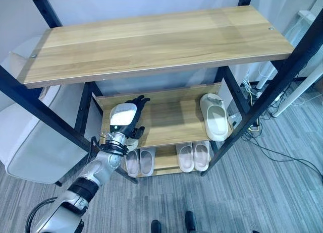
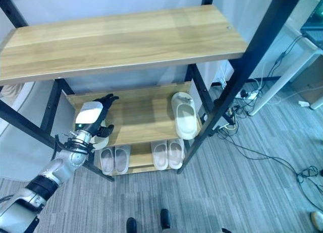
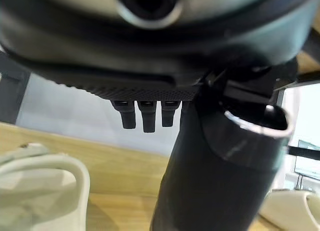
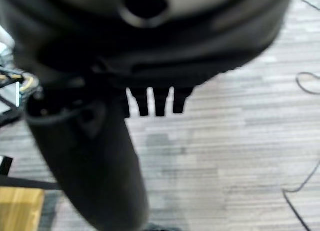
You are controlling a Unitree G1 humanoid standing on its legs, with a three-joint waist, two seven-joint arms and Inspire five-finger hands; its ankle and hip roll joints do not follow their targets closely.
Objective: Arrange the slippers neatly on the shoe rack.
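The shoe rack (image 1: 151, 41) has 3 wooden shelves on a black metal frame. The top shelf is bare. On the middle shelf (image 1: 166, 117) lie 2 pale slippers: 1 slipper (image 1: 214, 117) at the right end, sole down, and 1 slipper (image 3: 40, 186) at the left end, just under the left hand (image 1: 128, 117), so that the head views show little of it. On the bottom shelf (image 1: 165, 160) stand 2 pairs, 4 slippers in all: a left pair (image 1: 140, 162) and a right pair (image 1: 194, 156), each pair side by side and touching, the 2 pairs apart. That makes 6 slippers in all.

The left hand reaches in over the left end of the middle shelf, its fingers (image 3: 143, 116) straight and spread loosely, curled round nothing; the wrist view shows the slipper close beside it, but whether they touch I cannot tell. The right hand (image 4: 100, 156) hangs over the floor, fingers relaxed, holding nothing.

The floor (image 1: 252, 192) is grey striped carpet. Behind the rack is a pale wall, with white table legs (image 1: 298, 92) and cords on the floor to the right.
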